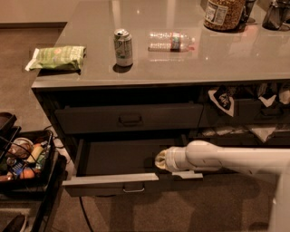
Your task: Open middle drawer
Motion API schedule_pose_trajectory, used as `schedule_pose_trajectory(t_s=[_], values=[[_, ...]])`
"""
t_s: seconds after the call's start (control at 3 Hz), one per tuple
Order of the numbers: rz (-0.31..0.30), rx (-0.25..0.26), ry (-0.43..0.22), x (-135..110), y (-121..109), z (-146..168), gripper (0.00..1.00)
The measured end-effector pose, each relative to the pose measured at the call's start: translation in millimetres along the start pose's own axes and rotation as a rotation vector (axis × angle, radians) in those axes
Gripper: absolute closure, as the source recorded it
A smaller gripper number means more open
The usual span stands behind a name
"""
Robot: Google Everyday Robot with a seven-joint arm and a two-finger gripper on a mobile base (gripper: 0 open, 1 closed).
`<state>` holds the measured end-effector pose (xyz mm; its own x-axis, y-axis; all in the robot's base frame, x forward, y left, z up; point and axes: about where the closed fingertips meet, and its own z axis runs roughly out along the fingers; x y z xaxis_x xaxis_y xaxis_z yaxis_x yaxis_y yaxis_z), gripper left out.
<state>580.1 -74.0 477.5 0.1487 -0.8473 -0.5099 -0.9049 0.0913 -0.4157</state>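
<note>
The middle drawer [108, 179] is pulled out from the dark-grey cabinet, with its pale top rim towards me and its small pull handle [133, 188] on the front. Its inside is in shadow. My gripper [159, 161] is at the end of the white arm that reaches in from the right. It hangs over the open drawer's right half, just behind the front rim.
The top drawer [130, 119] above is closed. On the counter are a soda can [123, 46], a lying water bottle [171, 41], a green chip bag [56, 57] and a jar [224, 13]. A basket of items [22, 158] stands at left. Drawers with snack bags [224, 100] are at right.
</note>
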Motion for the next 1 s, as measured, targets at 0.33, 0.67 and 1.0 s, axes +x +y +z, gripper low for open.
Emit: schedule_pose_trajectory(t_s=[0.33,0.67,1.0], values=[[-0.005,-0.023,-0.021,4.2,-8.5,22.7,1.00],[0.012,-0.045,-0.067,12.8,-4.9,37.4,1.00],[0.048,-0.088,-0.065,25.6,6.1,44.8,1.00]])
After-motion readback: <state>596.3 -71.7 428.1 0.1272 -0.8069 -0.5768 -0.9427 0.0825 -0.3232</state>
